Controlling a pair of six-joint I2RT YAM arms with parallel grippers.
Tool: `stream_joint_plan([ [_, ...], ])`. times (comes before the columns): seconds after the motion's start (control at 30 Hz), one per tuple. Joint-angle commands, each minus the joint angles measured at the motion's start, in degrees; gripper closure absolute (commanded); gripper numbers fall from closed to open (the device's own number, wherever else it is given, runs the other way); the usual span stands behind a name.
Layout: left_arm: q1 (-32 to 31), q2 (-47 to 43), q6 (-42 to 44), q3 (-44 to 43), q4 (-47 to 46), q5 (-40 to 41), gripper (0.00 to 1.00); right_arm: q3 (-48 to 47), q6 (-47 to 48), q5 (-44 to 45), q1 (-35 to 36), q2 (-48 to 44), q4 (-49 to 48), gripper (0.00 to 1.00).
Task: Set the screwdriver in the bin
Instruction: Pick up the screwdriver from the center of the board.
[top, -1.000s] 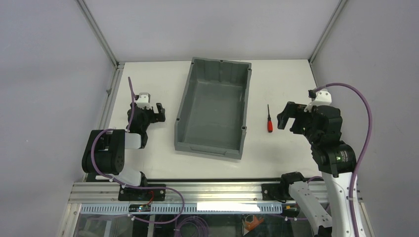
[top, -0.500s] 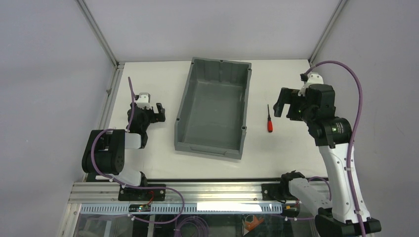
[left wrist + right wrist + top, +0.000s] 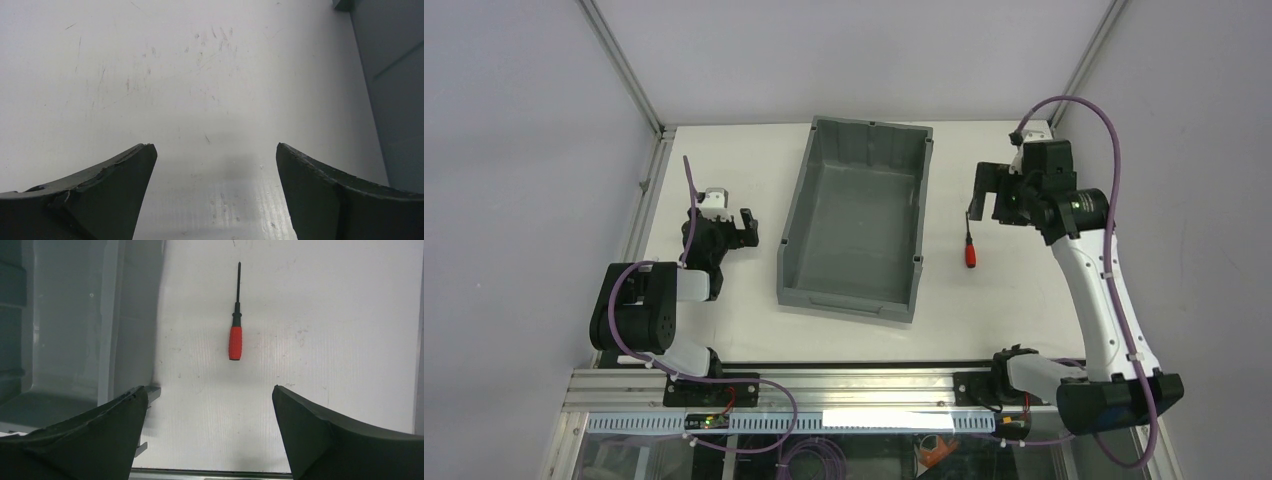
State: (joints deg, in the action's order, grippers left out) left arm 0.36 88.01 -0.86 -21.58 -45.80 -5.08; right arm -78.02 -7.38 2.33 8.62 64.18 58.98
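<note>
screwdriver (image 3: 236, 315) lies flat on the white bench (image 3: 1014, 300) just right of the grey bin (image 3: 796, 215), not touching it, red handle toward the near edge. right claw (image 3: 986, 196) hangs over the shaft's tip end, jaws wide, holding nothing. left claw (image 3: 746, 228) sits left of the bin, jaws wide, empty.

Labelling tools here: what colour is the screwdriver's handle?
Red, with a black shaft; the screwdriver shows best in the right wrist view.
</note>
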Motion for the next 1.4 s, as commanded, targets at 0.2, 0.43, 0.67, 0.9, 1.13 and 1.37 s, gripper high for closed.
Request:
stream_joint_plan([
  [0.2, -0.3, -1.7, -0.5, 0.5, -1.9, -1.3, 0.01, -2.1, 0.8, 1.6, -0.5, 9.7, 0.8, 0.03],
  [0.43, -0.3, -1.7, -0.5, 0.5, -1.9, -1.2, 0.01, 0.5, 0.7, 2.6, -1.4, 15.2, -1.7, 0.09],
  [0.67, -0.3, -1.7, -0.5, 0.5, -1.9, -1.2, 0.01, 4.5, 0.2, 3.3, -2.0, 19.8, -5.9, 0.14],
  [0.9, -0.3, -1.7, -0.5, 0.5, -1.9, -1.2, 0.01, 8.4, -0.2, 2.9, -2.1, 24.8, -10.6, 0.18],
  [1.13, -0.3, -1.7, -0.5, 0.5, -1.9, -1.2, 0.01, 10.7, -0.2, 2.9, -2.1, 29.9, -14.2, 0.22],
  [1.37, -0.3, -1.7, -0.5, 0.5, -1.9, -1.3, 0.01, 11.9, -0.1, 3.0, -2.1, 33.7, -16.2, 0.29],
])
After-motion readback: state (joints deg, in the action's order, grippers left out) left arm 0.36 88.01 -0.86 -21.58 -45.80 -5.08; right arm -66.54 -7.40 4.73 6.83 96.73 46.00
